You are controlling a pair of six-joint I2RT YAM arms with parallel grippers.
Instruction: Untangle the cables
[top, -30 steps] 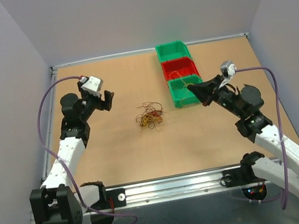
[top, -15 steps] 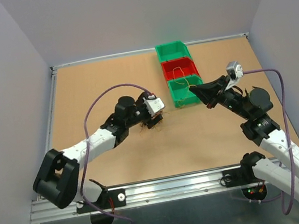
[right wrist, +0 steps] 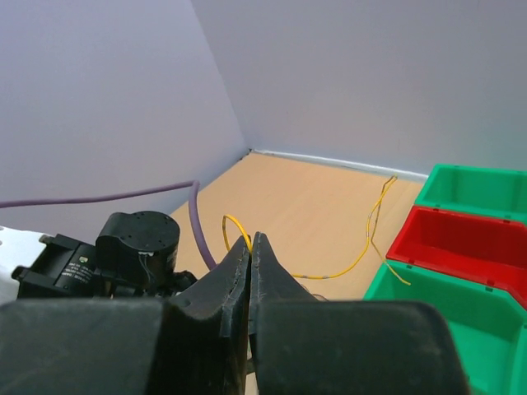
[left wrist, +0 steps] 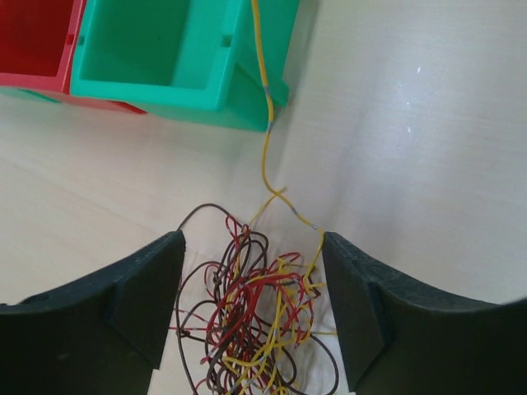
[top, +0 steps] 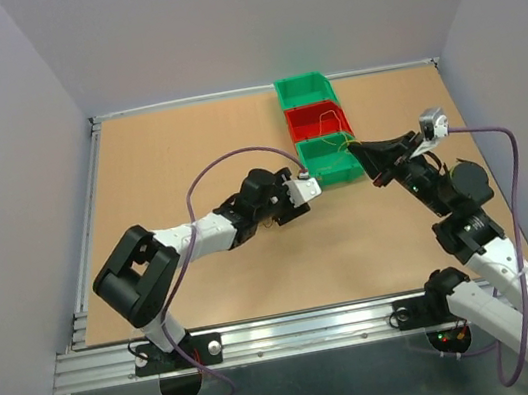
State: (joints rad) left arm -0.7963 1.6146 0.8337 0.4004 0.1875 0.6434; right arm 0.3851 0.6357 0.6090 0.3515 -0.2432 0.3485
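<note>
The cables (left wrist: 251, 325) lie as a small tangled clump of red, yellow and dark brown strands on the table. My left gripper (left wrist: 254, 263) is open and stands low over it, one finger on each side, neither pressing on the strands. In the top view the left gripper (top: 284, 210) hides most of the clump. One yellow cable (left wrist: 265, 123) runs out of the clump and up past the corner of the near green bin (left wrist: 165, 58). My right gripper (right wrist: 254, 243) is shut on that yellow cable (right wrist: 362, 257) and holds it in the air beside the bins.
Three bins stand in a row at the back right: a far green bin (top: 305, 89), a red bin (top: 317, 120) and the near green bin (top: 330, 158). A purple cord (top: 227, 160) arches over the left arm. Grey walls enclose the table.
My left arm has swung from the table's left side to the middle and come down over the clump. My right gripper has moved a little right and back, drawing the yellow cable out.
</note>
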